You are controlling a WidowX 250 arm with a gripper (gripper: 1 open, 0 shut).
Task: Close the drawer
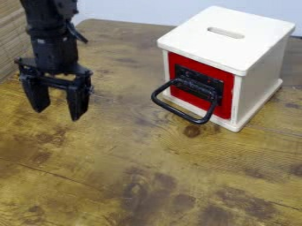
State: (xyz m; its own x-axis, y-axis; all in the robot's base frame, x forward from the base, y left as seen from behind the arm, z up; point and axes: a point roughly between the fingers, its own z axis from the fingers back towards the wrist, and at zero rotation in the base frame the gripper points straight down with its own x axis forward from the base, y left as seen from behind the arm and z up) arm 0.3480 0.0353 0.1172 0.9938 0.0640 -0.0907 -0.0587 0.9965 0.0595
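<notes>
The drawer (197,82) has a red square front with a black inset, set in a cream-white wooden cube box (230,42) at the upper right. Its large black loop handle (179,104) sticks out toward the lower left over the table. The red front sits about level with the box face. My gripper (56,104) is open and empty, fingers pointing down just above the table at the left, well apart from the handle.
The wooden table (141,177) has a worn, stained surface. The box top has a slot (227,33). A tan board or wall edge (12,40) stands at the far left, behind the arm.
</notes>
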